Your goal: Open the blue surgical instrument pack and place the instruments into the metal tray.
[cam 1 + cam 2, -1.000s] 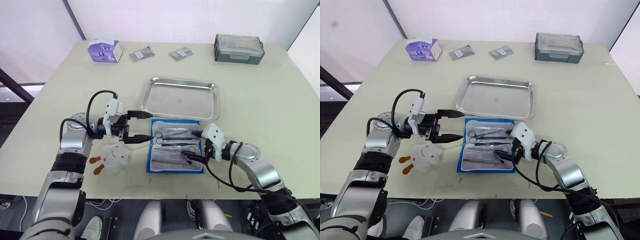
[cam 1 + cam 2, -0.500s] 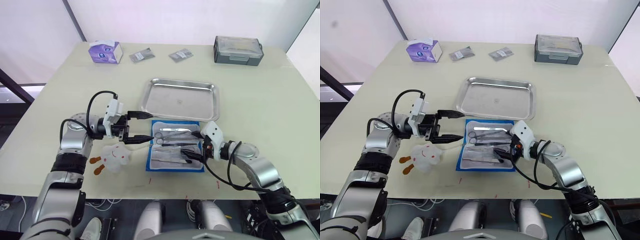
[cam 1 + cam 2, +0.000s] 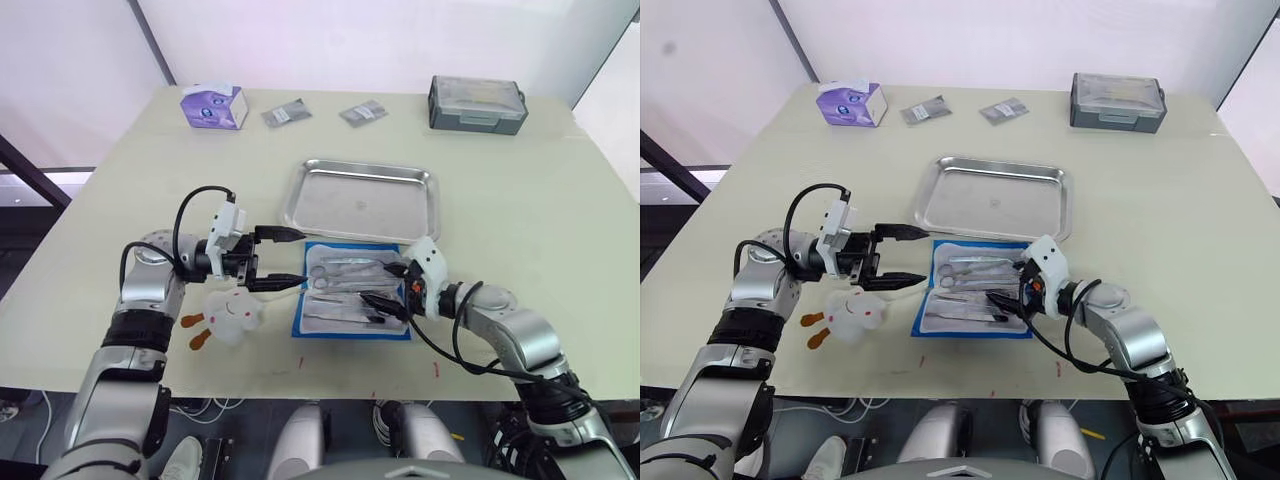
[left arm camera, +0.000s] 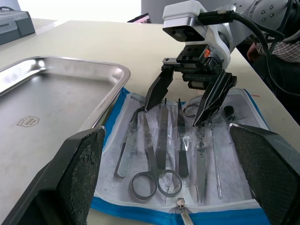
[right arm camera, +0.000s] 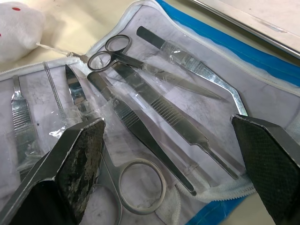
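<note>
You can read no text in these views | metal tray (image 4: 56,101): small stamped shield mark on its floor, lettering too small to read

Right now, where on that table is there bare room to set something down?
The metal tray is bare inside. Bare tabletop lies between the tray and the grey box. It is crowded at the open blue pack, with both tools and a white plush toy.

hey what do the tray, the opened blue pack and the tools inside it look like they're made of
The metal tray looks like polished steel: shiny, mirror-like, with a rolled rim. The blue surgical instrument pack seems to be fabric, with a zipper edge, white lining and wrinkled clear plastic pockets. The instruments look like silver-grey metal, some with ridged grips, probably stainless steel.
</note>
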You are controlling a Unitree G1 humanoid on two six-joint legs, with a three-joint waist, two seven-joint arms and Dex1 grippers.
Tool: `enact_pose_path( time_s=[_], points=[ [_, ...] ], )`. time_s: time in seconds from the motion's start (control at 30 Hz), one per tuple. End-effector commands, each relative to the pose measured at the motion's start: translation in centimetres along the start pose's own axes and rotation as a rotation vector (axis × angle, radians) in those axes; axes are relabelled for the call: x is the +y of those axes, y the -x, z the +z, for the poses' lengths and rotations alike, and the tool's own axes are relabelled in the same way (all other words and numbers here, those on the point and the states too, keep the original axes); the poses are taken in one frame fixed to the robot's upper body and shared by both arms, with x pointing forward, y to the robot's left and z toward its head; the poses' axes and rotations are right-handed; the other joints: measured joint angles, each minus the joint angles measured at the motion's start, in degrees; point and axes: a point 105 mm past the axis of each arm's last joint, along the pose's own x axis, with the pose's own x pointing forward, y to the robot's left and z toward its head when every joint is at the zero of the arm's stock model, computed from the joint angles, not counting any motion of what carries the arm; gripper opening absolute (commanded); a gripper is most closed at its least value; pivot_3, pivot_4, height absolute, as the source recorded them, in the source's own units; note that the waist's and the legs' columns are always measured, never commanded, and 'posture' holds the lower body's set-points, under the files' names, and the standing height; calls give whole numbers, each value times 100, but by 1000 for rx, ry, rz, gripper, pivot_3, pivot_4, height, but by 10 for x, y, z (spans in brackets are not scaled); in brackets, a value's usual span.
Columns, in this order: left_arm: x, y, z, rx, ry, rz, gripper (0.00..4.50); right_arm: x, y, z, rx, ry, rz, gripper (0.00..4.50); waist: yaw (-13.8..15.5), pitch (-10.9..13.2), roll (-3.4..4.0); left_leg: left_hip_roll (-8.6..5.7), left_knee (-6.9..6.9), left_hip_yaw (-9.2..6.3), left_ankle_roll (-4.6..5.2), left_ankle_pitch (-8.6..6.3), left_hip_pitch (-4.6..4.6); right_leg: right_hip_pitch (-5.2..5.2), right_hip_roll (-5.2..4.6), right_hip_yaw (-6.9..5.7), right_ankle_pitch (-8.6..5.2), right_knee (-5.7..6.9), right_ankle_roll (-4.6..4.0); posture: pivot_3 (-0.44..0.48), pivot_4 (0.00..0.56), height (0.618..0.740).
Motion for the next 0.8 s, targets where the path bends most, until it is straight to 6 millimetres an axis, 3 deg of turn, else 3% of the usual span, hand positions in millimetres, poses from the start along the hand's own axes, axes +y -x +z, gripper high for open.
enact_pose_path(
  time_s=[0.03, 0.47, 0.8],
  points=[
    [-4, 0, 10, -22, -54, -45, 4500, -3, 2, -62, 216, -223, -36, 4474, 1, -2, -2, 0, 0, -1, 0, 0, 0, 0, 0, 0, 0, 0, 0, 0, 150, 738],
    [-4, 0, 10, -21, -55, -47, 4500, -10, -1, -57, 202, -170, -87, 4474, -2, -5, -2, 0, -1, -2, 0, 0, 0, 0, 0, -1, 0, -1, 0, 0, 150, 738],
    [-4, 0, 9, -21, -53, -45, 4500, -5, 0, -14, 26, -36, -44, 4474, -5, 0, 5, 0, -3, 0, 0, 0, -3, -1, 0, 0, -1, 0, -1, 0, 150, 738]
  ],
)
